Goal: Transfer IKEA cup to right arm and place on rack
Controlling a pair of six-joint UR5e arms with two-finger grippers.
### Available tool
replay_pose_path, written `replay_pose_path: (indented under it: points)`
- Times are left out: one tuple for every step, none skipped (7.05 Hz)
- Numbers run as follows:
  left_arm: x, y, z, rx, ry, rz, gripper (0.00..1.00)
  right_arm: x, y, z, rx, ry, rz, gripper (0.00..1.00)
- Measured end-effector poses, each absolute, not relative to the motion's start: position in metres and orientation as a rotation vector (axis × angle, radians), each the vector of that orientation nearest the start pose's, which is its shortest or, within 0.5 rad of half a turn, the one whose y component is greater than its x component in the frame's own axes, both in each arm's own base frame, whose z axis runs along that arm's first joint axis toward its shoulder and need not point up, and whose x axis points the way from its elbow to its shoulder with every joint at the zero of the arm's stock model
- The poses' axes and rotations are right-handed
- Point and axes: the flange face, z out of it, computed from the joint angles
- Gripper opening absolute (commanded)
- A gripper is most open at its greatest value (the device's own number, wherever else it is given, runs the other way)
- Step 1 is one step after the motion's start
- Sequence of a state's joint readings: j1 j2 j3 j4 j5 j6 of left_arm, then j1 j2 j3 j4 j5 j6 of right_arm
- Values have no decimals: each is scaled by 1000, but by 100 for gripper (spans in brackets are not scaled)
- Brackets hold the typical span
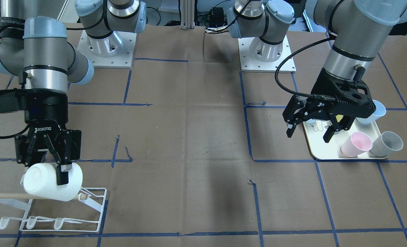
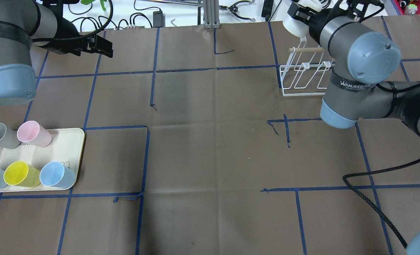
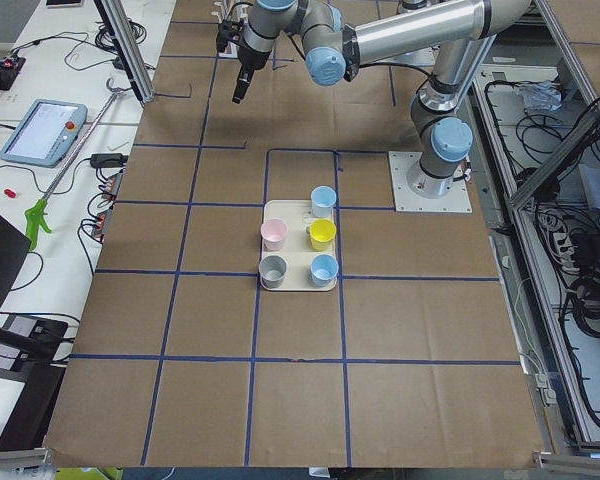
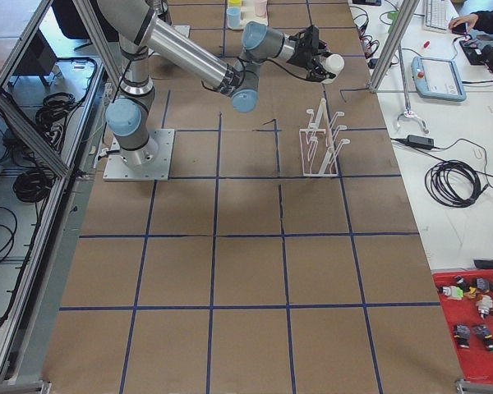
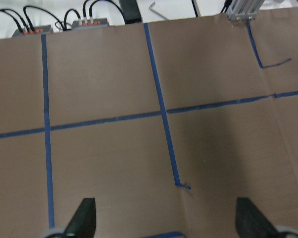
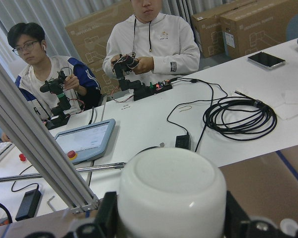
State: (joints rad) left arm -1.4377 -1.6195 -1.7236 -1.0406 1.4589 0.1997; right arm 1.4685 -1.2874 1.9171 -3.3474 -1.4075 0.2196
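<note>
The IKEA cup (image 1: 49,187) is white and lies tilted on its side just above the rack's wooden dowel (image 1: 8,196). My right gripper (image 1: 47,171) is shut on it, one finger across its wall. The white wire rack (image 1: 86,212) stands under it near the table's edge. In the right wrist view the cup's base (image 6: 171,193) fills the lower middle between the fingers. From overhead the cup (image 2: 293,26) shows beyond the rack (image 2: 301,76). My left gripper (image 1: 309,134) hangs open and empty away from the tray; its fingertips (image 5: 84,218) stand wide apart over bare table.
A cream tray (image 1: 320,151) holds a pink cup (image 1: 356,144), a grey cup (image 1: 386,144), blue cups (image 1: 371,113) and a yellow cup (image 2: 20,173). Two people sit at a white table (image 6: 154,124) beyond the rack. Brown paper with blue tape lines covers the table's middle (image 2: 210,141).
</note>
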Motion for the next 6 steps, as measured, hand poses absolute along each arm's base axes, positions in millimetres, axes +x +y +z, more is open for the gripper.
replay_pose_path:
  points:
    - [-85,-540,452,78,3142,-433,99,79,-595,385,179,2519,-1632,32]
    - [-97,-534,461,42,3131,-335,99,70,-615,377,85,2582,-1683,32]
    - [-106,-530,469,5,3130,-270,99,64,-633,366,15,2633,-1713,32]
    - [-114,-525,475,-15,3131,-228,99,61,-647,348,-18,2655,-1722,32]
    - [-119,-519,479,-17,3133,-205,99,61,-653,333,-28,2660,-1734,32]
    - [-122,-510,483,-15,3136,-202,99,64,-654,324,-33,2660,-1742,32]
